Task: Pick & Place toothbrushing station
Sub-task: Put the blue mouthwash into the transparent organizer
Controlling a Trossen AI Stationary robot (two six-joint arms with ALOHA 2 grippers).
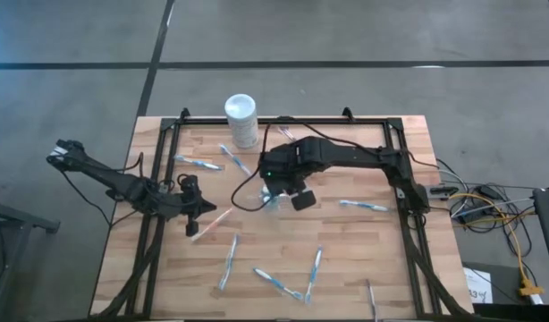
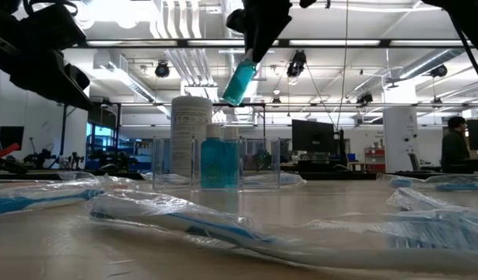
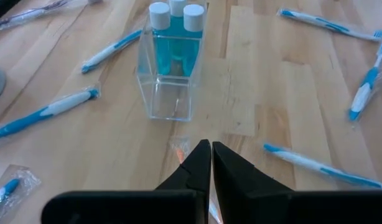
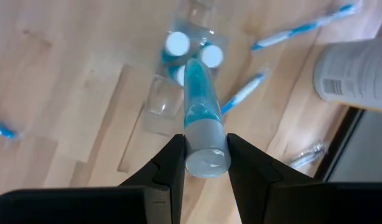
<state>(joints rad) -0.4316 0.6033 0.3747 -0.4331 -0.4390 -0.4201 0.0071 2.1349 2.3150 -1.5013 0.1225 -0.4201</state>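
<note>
Overhead, table-level, two wrist views

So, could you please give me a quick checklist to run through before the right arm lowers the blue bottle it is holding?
1. Right gripper shut on the blue bottle: ok.
2. Bottle above the clear holder: ok in the right wrist view, though the exact slot cannot be told.
3. Holder upright on the table: ok.
4. Free room in the holder: the end toward the left wrist camera looks empty, three white-capped bottles stand in the middle: ok.
5. Left gripper shut and apart from the holder: ok.
6. Bottle vertical: not ok, tilted in the low view.
</note>
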